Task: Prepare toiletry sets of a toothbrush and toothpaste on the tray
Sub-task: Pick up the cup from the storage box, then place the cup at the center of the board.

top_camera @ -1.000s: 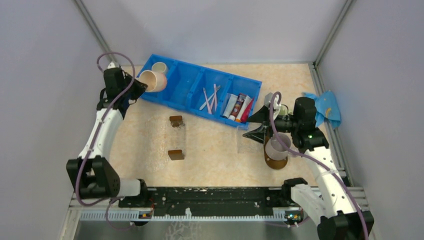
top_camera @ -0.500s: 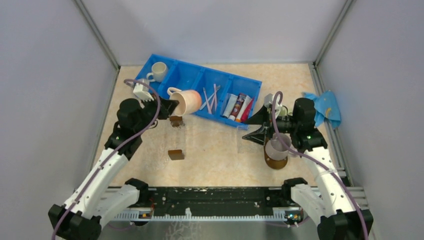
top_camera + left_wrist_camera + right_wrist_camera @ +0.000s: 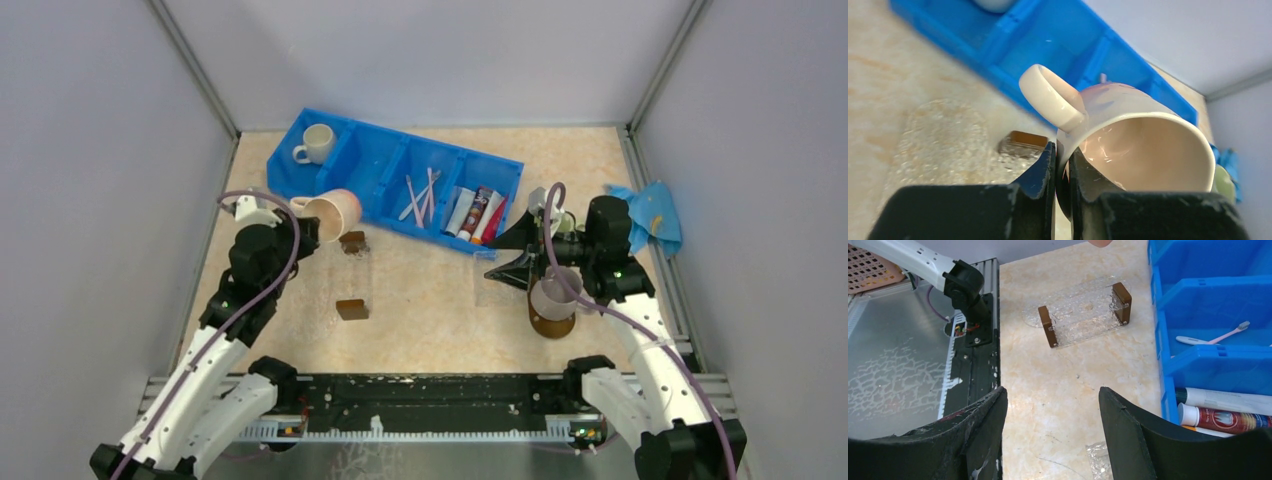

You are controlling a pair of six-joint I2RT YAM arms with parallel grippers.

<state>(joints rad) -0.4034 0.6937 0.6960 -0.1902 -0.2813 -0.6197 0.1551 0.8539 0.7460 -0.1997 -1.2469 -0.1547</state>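
Where the left pincer [image 3: 1060, 151] pinches it, the mug [image 3: 1140, 150] is hidden.

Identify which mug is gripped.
The pale pink ceramic mug, tipped sideways, wall pinched in the left gripper; the white mug in the blue bin and the greyish mug stand free.

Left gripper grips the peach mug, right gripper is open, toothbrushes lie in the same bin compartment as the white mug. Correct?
No. The toothbrushes lie in a separate compartment of the bin from the white mug; the top view shows it. The left gripper does grip the peach mug, and the right gripper is open.
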